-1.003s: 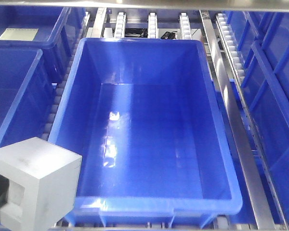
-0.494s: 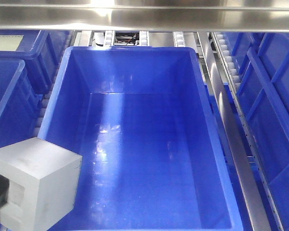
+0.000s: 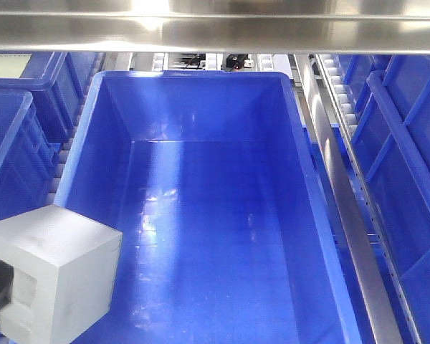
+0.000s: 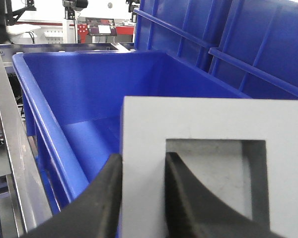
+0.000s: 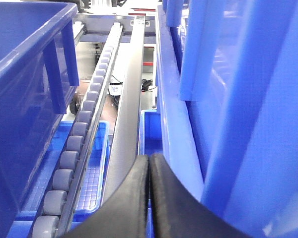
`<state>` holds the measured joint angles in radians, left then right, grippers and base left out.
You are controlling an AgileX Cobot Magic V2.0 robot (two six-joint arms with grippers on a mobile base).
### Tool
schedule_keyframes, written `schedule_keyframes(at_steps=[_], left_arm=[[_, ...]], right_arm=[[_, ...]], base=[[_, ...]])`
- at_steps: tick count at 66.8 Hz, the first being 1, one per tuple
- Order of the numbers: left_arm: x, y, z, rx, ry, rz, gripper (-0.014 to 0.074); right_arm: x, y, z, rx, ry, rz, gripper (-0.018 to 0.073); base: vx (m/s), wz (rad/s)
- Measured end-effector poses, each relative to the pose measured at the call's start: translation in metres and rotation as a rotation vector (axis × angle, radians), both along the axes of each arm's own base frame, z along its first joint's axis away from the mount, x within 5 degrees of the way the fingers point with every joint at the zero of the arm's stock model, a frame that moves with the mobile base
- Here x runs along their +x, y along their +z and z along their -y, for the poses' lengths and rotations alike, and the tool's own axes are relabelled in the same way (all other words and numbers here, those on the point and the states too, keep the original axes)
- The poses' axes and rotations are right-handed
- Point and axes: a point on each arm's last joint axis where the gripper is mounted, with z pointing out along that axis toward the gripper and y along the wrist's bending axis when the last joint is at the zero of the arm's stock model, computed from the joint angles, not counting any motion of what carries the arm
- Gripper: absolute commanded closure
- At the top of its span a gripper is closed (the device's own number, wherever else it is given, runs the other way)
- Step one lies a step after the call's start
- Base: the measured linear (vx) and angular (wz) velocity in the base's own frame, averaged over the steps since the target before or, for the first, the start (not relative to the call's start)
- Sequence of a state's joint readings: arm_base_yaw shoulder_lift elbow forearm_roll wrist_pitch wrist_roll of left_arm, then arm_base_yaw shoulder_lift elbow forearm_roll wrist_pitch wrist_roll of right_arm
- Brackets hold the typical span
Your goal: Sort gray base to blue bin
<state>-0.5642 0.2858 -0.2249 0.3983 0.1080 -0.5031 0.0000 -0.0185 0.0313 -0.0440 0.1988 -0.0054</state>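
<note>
Left gripper [image 4: 143, 161] pinches one wall of the matte gray cube-shaped block [image 3: 54, 276] (one finger inside its square recess), lower left of the front view, right by the left rim of the big glossy blue plastic crate [image 3: 201, 107]. Right gripper [image 5: 150, 157] is pressed closed, empty. Best bet: carry it inward past the rim, lower, then release.
</note>
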Motion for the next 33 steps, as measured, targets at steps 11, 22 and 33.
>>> schedule_keyframes(at_steps=[11,22,33], left_arm=[[0.0,0.0,0.0,0.0,0.0,0.0,0.0603],[0.0,0.0,0.0,0.0,0.0,0.0,0.0603],[0.0,0.0,0.0,0.0,0.0,0.0,0.0603]], right_arm=[[0.0,0.0,0.0,0.0,0.0,0.0,0.0564],[0.0,0.0,0.0,0.005,-0.001,0.0,0.0564],[0.0,0.0,0.0,0.0,0.0,0.0,0.0564]], base=[[0.0,0.0],[0.0,0.0],[0.0,0.0]])
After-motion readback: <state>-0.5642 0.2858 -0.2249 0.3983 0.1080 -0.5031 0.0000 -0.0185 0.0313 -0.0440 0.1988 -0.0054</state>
